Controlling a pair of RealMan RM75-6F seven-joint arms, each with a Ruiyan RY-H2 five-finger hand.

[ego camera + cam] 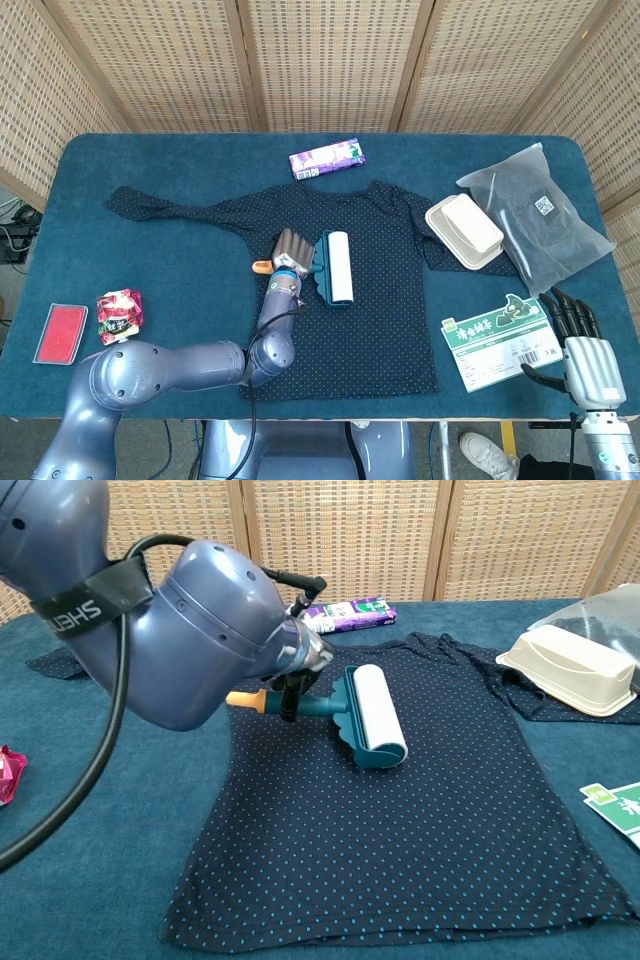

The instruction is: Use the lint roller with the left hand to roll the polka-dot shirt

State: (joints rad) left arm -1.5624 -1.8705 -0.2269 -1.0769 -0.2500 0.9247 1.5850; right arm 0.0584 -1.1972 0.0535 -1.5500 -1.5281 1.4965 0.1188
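The dark polka-dot shirt (350, 320) (440, 810) lies flat in the middle of the blue table, one sleeve stretched to the left. My left hand (292, 250) (300, 675) grips the teal handle of the lint roller (335, 267) (375, 718), whose white roll rests on the shirt's chest. The handle's orange end sticks out left of the hand. My right hand (582, 345) hangs off the table's front right corner, fingers apart and holding nothing; the chest view does not show it.
A purple packet (327, 158) (345, 615) lies behind the shirt. A cream lidded box (463, 230) (570, 668) sits on the right sleeve, beside a grey plastic bag (540, 215). A green-white card (500, 340), red snack pack (119, 309) and red pad (62, 331) lie near the front.
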